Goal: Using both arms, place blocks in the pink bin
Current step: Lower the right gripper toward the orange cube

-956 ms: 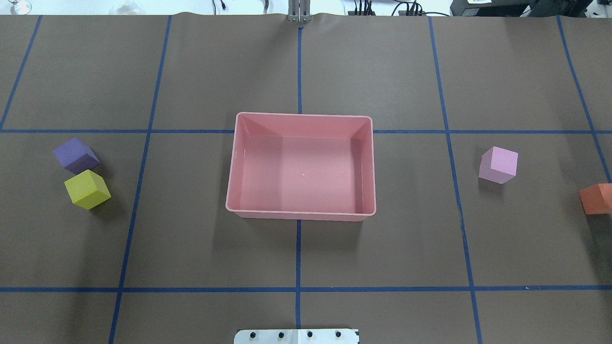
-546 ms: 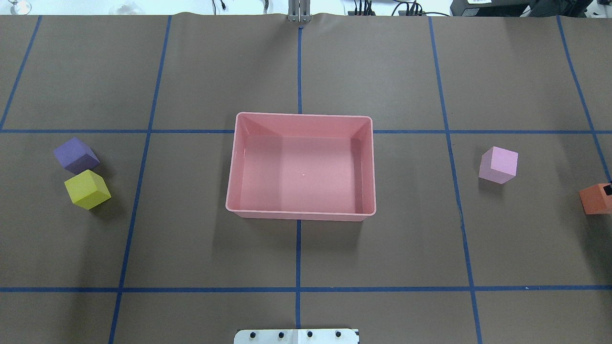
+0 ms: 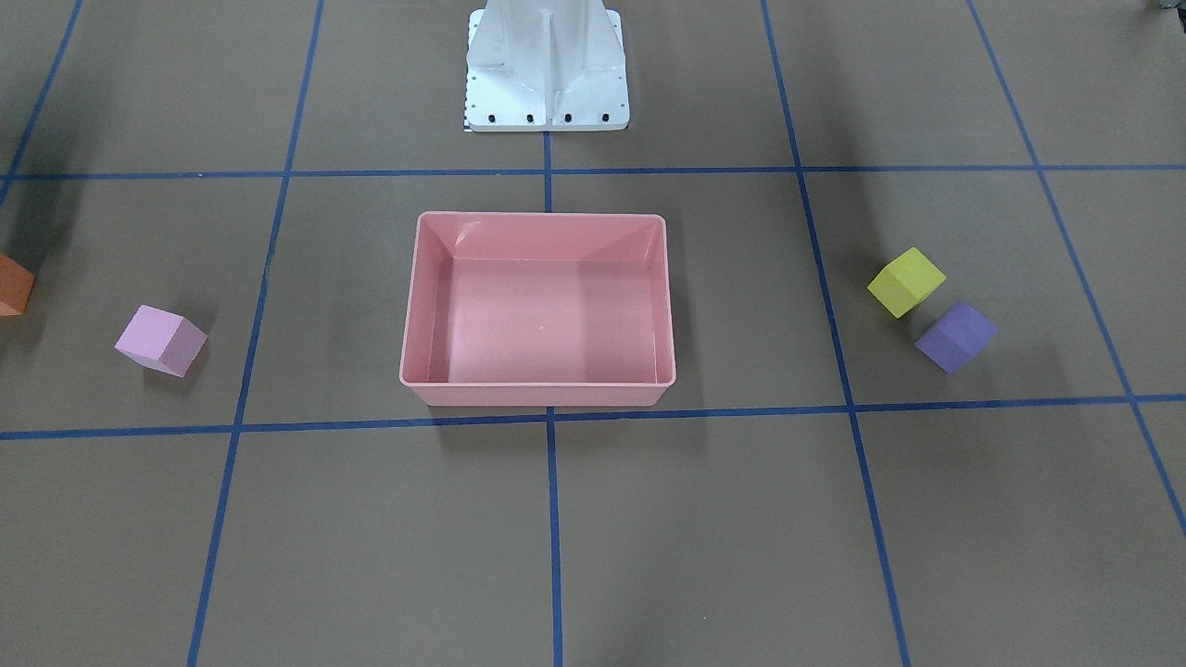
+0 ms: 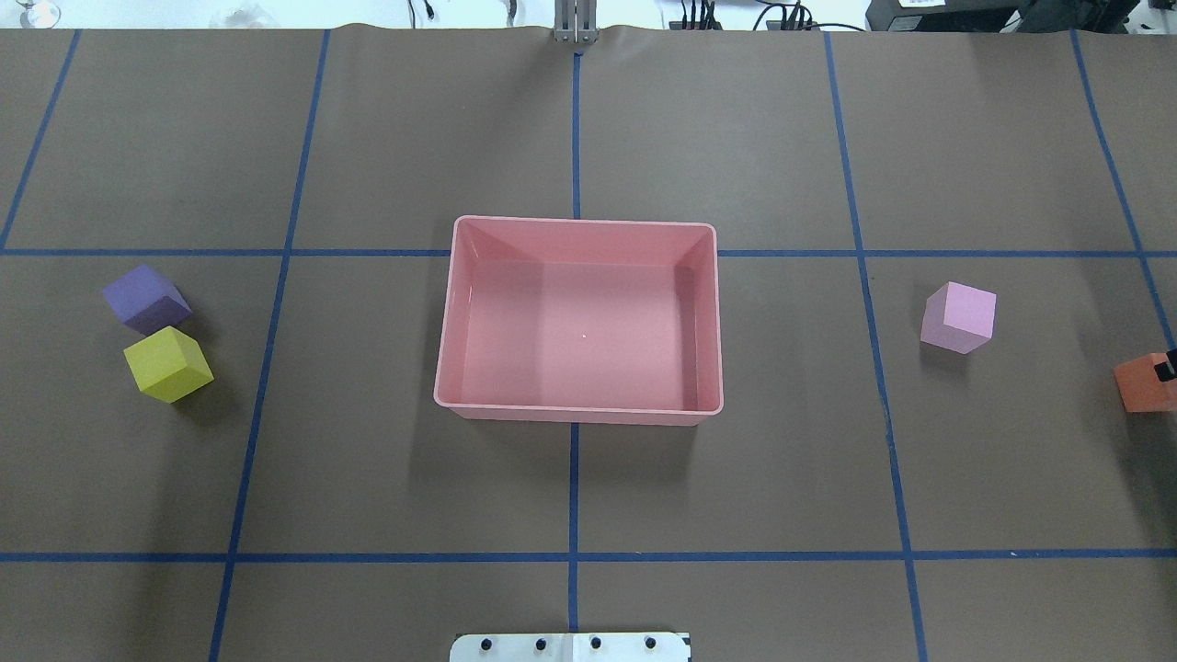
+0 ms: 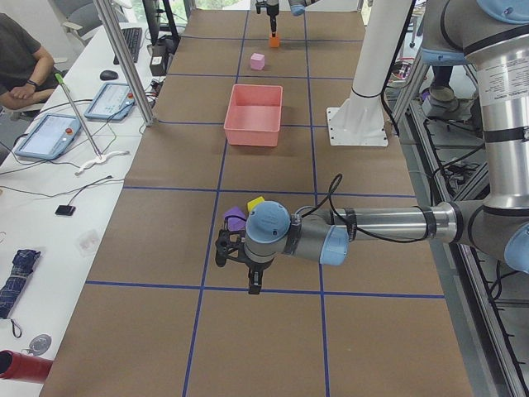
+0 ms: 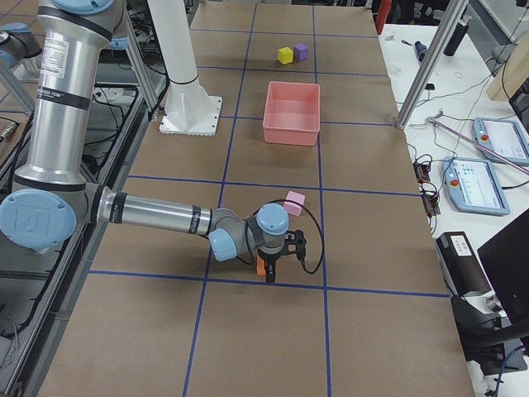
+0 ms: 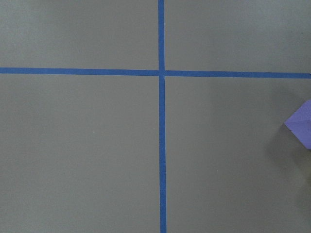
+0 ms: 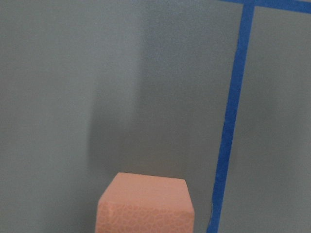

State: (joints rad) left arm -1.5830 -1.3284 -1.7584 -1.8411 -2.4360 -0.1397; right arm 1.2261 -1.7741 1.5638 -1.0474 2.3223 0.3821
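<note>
The right arm (image 6: 157,217) lies stretched low and nearly level over the table (image 4: 736,478), its wrist bent so the right gripper (image 6: 269,271) points straight down at the orange block (image 4: 1140,386), which sits at the far right edge of the overhead view. A sliver of black finger overlaps that block's right side there, but whether the jaws are spread or pressed together cannot be told. The right wrist view has the orange block at its bottom centre, beside a blue tape line. The left arm (image 5: 388,223) mirrors this pose, forearm level and the left gripper (image 5: 240,263) aimed down just beside the purple block (image 4: 145,297) and yellow block (image 4: 167,365), which stand touching or almost so; its jaws cannot be judged either. Only a corner of the purple block enters the left wrist view. The pink bin (image 4: 588,239) stands mid-table holding nothing, and the light pink block (image 4: 959,317) rests between it and the orange one.
</note>
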